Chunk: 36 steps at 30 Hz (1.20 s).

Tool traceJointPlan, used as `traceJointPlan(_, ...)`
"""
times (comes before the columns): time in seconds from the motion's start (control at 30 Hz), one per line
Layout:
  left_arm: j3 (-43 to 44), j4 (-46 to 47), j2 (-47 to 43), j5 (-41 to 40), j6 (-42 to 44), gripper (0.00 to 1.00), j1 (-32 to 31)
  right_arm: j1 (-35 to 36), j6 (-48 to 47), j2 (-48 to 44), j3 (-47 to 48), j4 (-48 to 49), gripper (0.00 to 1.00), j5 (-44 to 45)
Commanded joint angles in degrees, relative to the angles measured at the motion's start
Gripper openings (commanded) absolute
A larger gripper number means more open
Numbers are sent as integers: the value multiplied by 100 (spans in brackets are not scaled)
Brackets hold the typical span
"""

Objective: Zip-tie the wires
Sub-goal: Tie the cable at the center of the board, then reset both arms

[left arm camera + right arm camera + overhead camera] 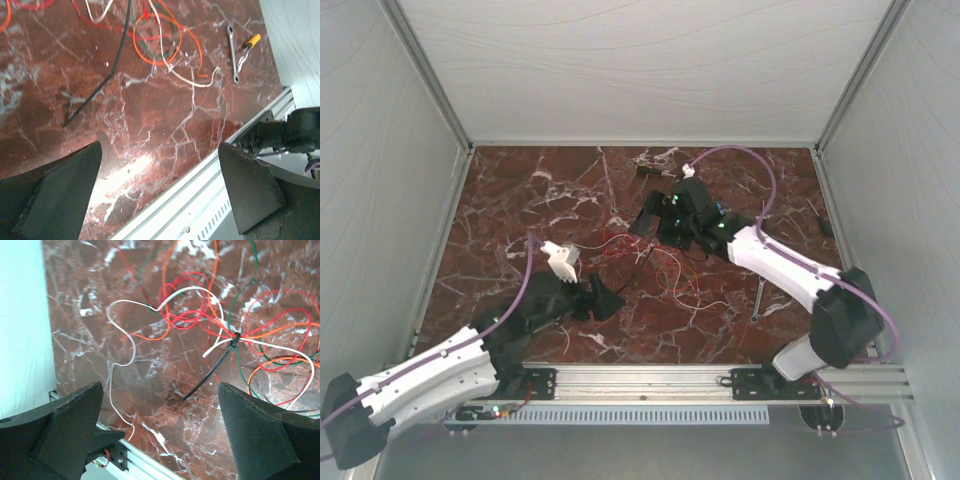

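Both arms hover with nothing in hand over the marble table. The wires lie in a loose red, white, orange and green tangle at the table's middle. The left gripper hangs over the near side, its jaws spread wide and empty. The right gripper, toward the far side, is equally wide and grips nothing.

The zip tie appears to be cinched round the strands already, so the step in hand looks like withdrawing the arms. The next move would call for both arms to move back to their sides and leave the tied bundle on the table.

Only the right wrist view shows the strands drawn together at the tie's head. The left wrist view catches the tail lying flat and loops of wire, plus a wrench and an orange-handled screwdriver toward the near right corner. From above, the tie is barely legible.
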Motion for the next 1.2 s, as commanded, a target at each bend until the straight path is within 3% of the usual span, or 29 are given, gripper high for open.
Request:
traceJointPlan(0.0,767,-391,59,-533,740,100,37,174,-652,-900,133,-78,98,592)
traceJointPlan(0.13,1474,-782,187,-869,1430,100,254,312,-1521,-1714,-105,472,98,1120)
traceJointPlan(0.27,2006,-782,305,-1329,2386,100,575,345,-3104,-2592,-946,1980,98,1224)
traceJointPlan(0.4,2031,-293,509,-1443,3445,100,1371,321,-4348,-3144,-1508,2605,98,2210)
traceJointPlan(0.53,1596,551,773,-1119,4227,99,2441,123,-5877,-3319,-2070,2913,98,2452)
traceJointPlan(0.7,1065,1711,1461,374,3953,99,4215,-722,-5890,-3202,-2872,3431,98,2433)
traceJointPlan(0.8,722,2515,1954,934,3750,99,4844,-1337,-5859,-3040,-3427,3933,98,2071)
traceJointPlan(1.03,382,4349,3577,1114,3738,99,5384,-2852,-4774,-2562,-4610,5376,98,1016)
traceJointPlan(1.17,249,5530,4410,1048,3710,99,5406,-3182,-4743,-2015,-4977,6294,98,851)
